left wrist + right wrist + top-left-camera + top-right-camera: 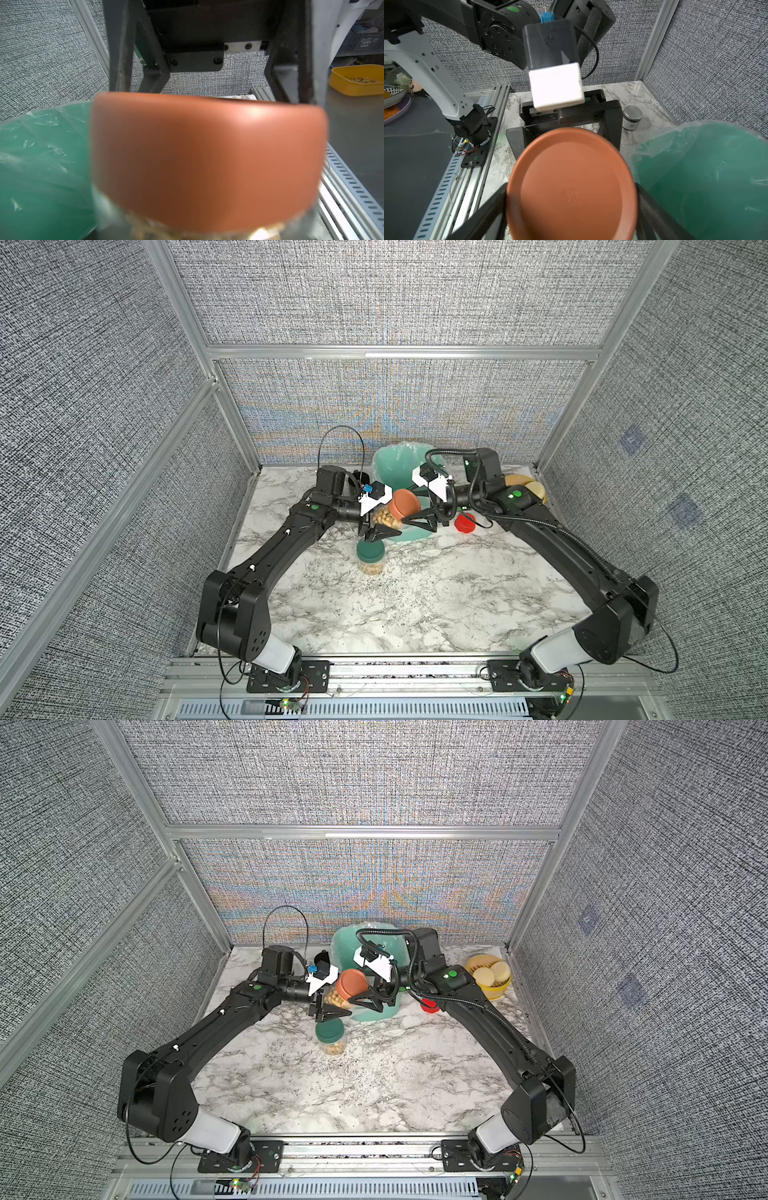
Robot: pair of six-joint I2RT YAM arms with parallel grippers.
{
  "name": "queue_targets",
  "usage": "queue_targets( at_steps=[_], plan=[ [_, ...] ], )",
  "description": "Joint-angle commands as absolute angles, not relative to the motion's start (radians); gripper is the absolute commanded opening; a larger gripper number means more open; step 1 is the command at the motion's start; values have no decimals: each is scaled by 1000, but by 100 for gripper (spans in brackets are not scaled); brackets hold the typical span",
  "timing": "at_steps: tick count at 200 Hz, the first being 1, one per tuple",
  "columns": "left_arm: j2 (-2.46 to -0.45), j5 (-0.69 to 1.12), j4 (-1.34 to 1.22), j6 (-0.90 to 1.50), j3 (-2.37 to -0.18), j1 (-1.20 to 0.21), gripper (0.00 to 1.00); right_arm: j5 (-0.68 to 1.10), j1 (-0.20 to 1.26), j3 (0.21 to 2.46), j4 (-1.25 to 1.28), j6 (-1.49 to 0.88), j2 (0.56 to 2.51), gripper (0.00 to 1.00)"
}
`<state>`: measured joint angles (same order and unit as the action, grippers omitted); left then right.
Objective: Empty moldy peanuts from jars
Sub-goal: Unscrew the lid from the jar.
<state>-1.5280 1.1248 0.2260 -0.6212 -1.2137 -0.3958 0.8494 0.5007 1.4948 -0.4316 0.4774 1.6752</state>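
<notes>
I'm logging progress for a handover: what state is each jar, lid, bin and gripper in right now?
Orange-lidded jar: tilted, lid on, peanuts inside.
Left gripper: jaws shut on that jar.
Right gripper: jaws shut on its orange lid.
Green-lidded jar: upright, closed, peanuts inside.
Red lid: on the table; its jar unclear.
Green bin: open, bag-lined.

Marble bench: a green-lidded jar stands upright near the middle, and a red lid sits a little right of the middle. Along the back edge there's a plastic-lined teal bin. A yellow bowl of cream discs is in the back right corner, and a silver-lidded tin is toward the back left.
</notes>
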Motion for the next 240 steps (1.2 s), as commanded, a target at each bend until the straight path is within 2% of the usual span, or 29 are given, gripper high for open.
queue_targets(
  at_steps=[1,58,111,152,196,240],
  plan=[
    [-1527,1174,264,-577,-1224,-393,0,829,496,1505,-398,588,1674,63],
    [-1525,1162,262,-582,-1222,-391,0,788,485,1429,-239,418,1624,97],
    [-1530,1157,246,-575,-1221,-390,0,782,480,1389,-156,311,1591,98],
    [-1522,1141,229,-566,-1210,-389,0,711,482,1309,7,-2,1552,98],
    [-1521,1129,209,-554,-1201,-387,0,673,484,1162,178,-216,1464,98],
    [-1521,1111,166,-529,-1193,-386,0,537,524,1116,198,-410,1429,98]
  ],
)
